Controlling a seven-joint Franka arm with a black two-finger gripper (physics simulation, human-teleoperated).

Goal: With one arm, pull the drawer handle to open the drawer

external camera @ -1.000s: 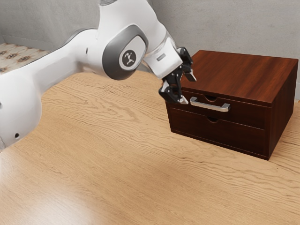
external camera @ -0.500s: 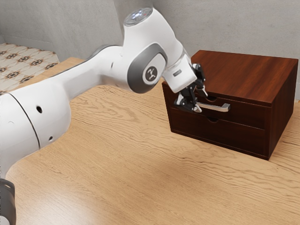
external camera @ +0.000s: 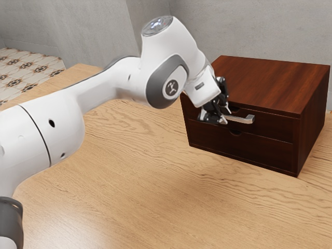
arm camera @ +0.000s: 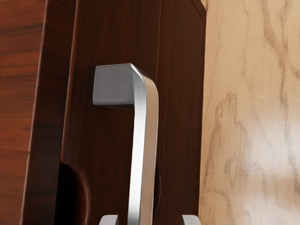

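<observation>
1. Now, the drawer handle runs straight between the fingertips, with a gap on each side. The top drawer looks flush, not yet out.
2. The gripper sits spread around the bar's end, gripping nothing.
3. The step in hand looks like the grasp. Next, I'd say, it must pinch the bar, then pull squarely away from the cabinet over the table.

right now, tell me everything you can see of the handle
The handle is a grey metal bar with squared, bent ends, mounted level on the top drawer, standing off its dark wood front. The drawer looks shut. The gripper is at the end nearer the arm, open jaws straddling the bar with gaps either side.
</observation>
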